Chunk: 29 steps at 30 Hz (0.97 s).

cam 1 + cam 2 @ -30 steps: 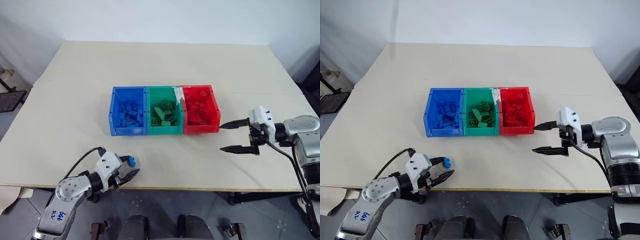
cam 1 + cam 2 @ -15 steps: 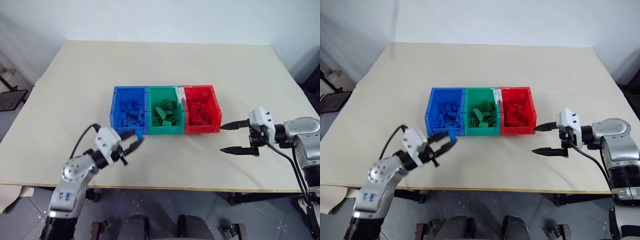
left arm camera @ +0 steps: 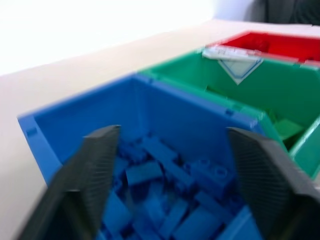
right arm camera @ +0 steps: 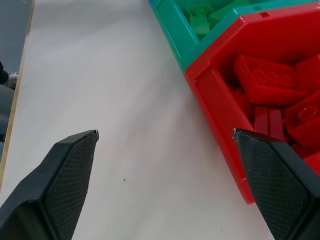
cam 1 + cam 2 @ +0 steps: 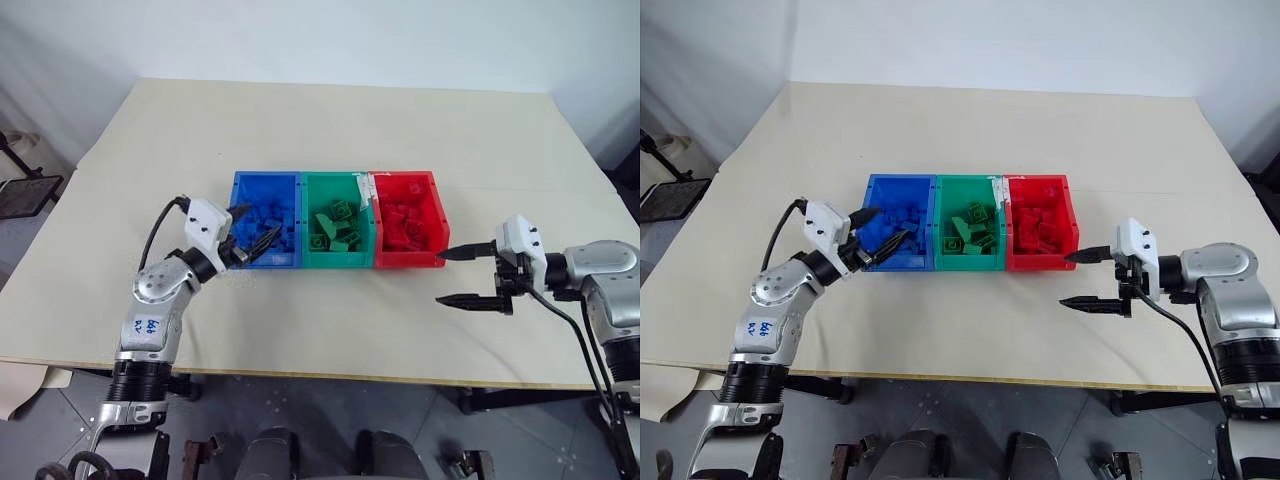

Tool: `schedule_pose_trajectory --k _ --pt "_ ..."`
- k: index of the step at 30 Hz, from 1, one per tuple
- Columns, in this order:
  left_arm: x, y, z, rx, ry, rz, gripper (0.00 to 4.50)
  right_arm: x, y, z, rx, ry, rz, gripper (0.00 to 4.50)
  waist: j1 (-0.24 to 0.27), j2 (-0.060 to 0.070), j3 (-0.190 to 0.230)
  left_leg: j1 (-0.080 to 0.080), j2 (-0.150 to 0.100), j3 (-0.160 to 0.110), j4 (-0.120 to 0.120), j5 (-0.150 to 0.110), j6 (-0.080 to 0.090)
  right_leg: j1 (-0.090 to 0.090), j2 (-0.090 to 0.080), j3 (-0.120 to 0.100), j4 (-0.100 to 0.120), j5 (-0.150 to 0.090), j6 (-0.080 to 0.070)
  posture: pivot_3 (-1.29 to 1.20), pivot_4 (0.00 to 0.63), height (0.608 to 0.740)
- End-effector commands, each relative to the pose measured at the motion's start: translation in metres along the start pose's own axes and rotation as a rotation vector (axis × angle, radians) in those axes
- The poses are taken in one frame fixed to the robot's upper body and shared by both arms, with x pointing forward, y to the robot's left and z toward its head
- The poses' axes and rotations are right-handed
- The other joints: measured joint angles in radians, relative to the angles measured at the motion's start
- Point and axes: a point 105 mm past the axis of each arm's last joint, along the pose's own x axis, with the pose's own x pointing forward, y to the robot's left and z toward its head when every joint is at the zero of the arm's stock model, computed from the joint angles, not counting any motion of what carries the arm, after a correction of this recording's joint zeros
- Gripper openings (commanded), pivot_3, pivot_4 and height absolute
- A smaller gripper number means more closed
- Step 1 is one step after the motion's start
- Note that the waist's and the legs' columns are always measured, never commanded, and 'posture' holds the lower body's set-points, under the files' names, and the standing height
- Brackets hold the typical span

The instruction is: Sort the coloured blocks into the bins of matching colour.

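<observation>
Three joined bins stand mid-table: the blue bin [image 5: 236, 192], the green bin [image 5: 336, 177] and the red bin [image 5: 437, 212]. Each holds blocks of its own colour: blue blocks [image 5: 270, 222], green blocks [image 5: 335, 222] and red blocks [image 5: 405, 222]. My left gripper [image 5: 250, 228] is open over the blue bin's near left corner. In the left wrist view [image 3: 173, 130] there is nothing between its fingers, and blue blocks [image 3: 165, 200] lie below. My right gripper [image 5: 442, 277] stands open and empty just right of the red bin, above the table.
A white patch [image 5: 365, 185] sits on the rim between the green and red bins. The beige table [image 5: 330, 120] stretches well behind the bins, and its front edge [image 5: 330, 372] lies close to me.
My left gripper carried a blue block from the table's front edge up and forward to the blue bin, then opened; the block has left its fingers. The right gripper stayed put.
</observation>
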Motion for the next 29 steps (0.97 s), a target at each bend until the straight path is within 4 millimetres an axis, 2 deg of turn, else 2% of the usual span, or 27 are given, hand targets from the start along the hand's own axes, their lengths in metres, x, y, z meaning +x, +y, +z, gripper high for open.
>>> schedule_pose_trajectory --k 1,5,8,12,15,19,24,29 --pt "-0.007 0.003 0.023 0.046 -0.041 -0.028 4.47 -0.006 -0.002 0.011 -0.032 -0.033 -0.026 4.50 -0.001 0.000 0.000 0.000 0.000 0.000 0.000 0.000 0.000 0.000 0.000 0.000 0.000 0.000 0.000 0.00 0.150 0.740" --pt "-0.023 -0.005 0.034 -0.015 -0.034 -0.094 4.47 -0.004 -0.003 0.010 -0.032 -0.039 -0.031 4.50 -0.005 0.000 0.000 0.000 0.001 0.000 0.000 0.000 0.000 0.000 0.001 0.001 0.000 0.000 0.000 0.00 0.150 0.740" --pt "-0.036 -0.007 0.036 -0.113 -0.002 -0.107 4.47 -0.004 -0.004 0.011 -0.033 -0.047 -0.034 4.50 -0.005 0.000 0.000 0.000 0.001 0.000 0.000 0.000 0.000 0.000 -0.001 0.004 0.000 0.000 0.000 0.00 0.150 0.740" --pt "-0.080 -0.016 0.046 -0.011 -0.084 -0.220 4.47 -0.009 -0.007 0.009 0.006 -0.081 -0.042 4.50 -0.009 0.000 0.000 0.000 0.001 -0.001 -0.001 0.000 0.000 0.000 -0.002 0.005 0.000 0.000 0.000 0.00 0.150 0.740" --pt "-0.097 -0.005 0.033 -0.018 -0.024 -0.186 4.47 -0.015 -0.008 0.002 0.019 -0.066 -0.056 4.50 -0.004 0.000 0.000 0.000 0.001 -0.001 -0.001 0.000 0.000 0.000 -0.002 0.004 -0.002 0.000 0.000 0.00 0.150 0.740" --pt "-0.121 0.004 0.026 -0.027 0.018 -0.190 4.47 -0.023 -0.010 -0.004 0.022 -0.067 -0.097 4.50 -0.003 0.000 0.000 0.000 0.000 -0.001 0.000 0.000 0.000 0.000 -0.002 0.004 -0.001 0.000 0.000 0.00 0.150 0.740" --pt "-0.131 0.008 0.019 -0.041 0.046 -0.187 4.47 -0.026 -0.014 -0.006 0.038 -0.085 -0.142 4.50 -0.005 0.000 0.000 0.000 0.001 0.000 -0.001 0.000 0.000 0.000 -0.003 0.004 -0.001 0.000 0.000 0.00 0.150 0.740" --pt "-0.129 0.011 0.022 -0.038 0.017 -0.191 4.47 -0.027 -0.015 -0.003 0.051 -0.125 -0.174 4.50 -0.006 0.000 0.000 0.000 0.001 0.000 -0.001 0.000 0.000 0.000 -0.004 0.005 -0.001 0.000 0.000 0.00 0.150 0.740"
